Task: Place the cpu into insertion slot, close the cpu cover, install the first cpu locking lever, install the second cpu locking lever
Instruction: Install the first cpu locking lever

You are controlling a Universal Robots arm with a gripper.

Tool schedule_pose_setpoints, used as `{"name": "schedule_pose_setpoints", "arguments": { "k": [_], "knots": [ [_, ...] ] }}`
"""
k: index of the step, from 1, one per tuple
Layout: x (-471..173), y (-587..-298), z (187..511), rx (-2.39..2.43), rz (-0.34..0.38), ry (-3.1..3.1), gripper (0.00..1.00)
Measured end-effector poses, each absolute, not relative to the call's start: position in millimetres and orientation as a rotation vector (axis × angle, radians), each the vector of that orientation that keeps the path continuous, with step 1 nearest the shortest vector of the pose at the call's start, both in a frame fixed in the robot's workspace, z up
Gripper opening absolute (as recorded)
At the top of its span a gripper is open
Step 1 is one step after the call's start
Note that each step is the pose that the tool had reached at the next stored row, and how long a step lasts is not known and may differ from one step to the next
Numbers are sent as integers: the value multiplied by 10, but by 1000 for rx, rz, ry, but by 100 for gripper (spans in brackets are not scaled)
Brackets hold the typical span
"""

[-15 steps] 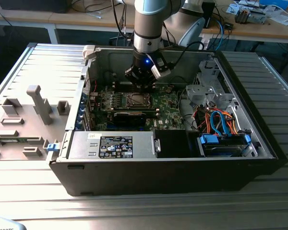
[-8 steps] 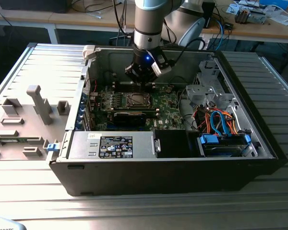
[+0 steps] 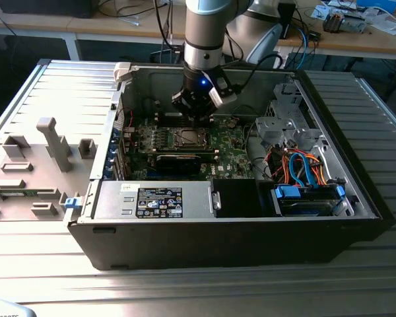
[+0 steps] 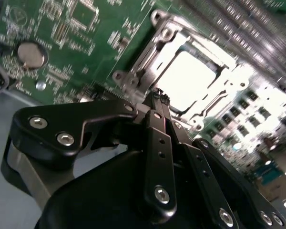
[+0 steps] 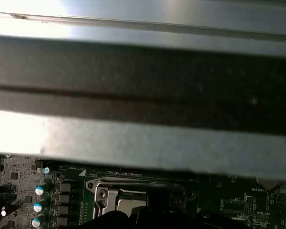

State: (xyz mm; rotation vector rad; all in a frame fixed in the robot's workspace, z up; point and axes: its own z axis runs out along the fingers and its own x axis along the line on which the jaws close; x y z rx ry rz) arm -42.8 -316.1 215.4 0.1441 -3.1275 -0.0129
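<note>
Just past the tips of my black gripper (image 4: 158, 98), w/ its fingers (image 4: 155, 107) pinched together on nothing, I see the silvery square cpu (image 4: 189, 81) seated in the metal-rimmed insertion slot (image 3: 187, 138) on the green motherboard (image 4: 76, 43). Thin silver cpu cover (image 4: 150, 55) frames the chip. Black PC case (image 3: 237, 238) sits on the table (image 3: 185, 287).

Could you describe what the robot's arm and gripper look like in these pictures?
In the exterior view the arm is a grey cylinder with a black band, a small blue light glowing at its wrist and a white block beside it. In the second wrist view the gripper is glossy black, built of jointed links fastened with silver screws, narrowing to slim fingers.
</note>
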Motion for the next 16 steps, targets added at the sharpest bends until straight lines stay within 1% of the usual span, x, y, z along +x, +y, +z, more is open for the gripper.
{"name": "schedule_pose_setpoints", "arguments": {
  "k": [5, 9, 16],
  "knots": [
    [-428, -3283, 2154, 143, -2, -3127, 11],
    [-428, -3314, 2157, 142, 6, -3127, 11],
    [-427, -3315, 2314, 142, 17, -3127, 11]
  ]
}}
